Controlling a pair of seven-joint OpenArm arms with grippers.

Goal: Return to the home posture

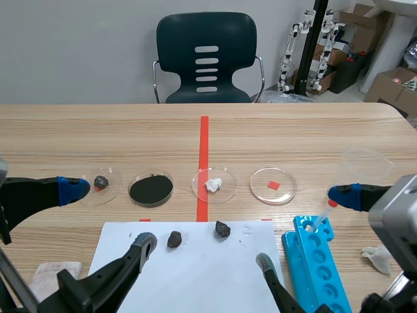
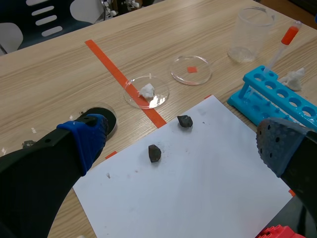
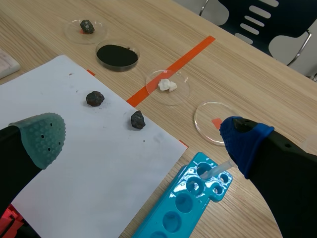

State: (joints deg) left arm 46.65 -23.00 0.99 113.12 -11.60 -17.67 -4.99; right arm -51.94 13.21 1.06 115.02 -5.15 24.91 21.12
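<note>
Both jaws wide, holding nothing.
Left gripper hangs over white paper; right gripper straddles paper edge and blue rack.

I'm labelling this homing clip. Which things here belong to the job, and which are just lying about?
Job: left gripper, right gripper, both open and holding nothing.
Lying about: paper, dark stones, petri dishes, tube rack, pipette, beaker.
</note>
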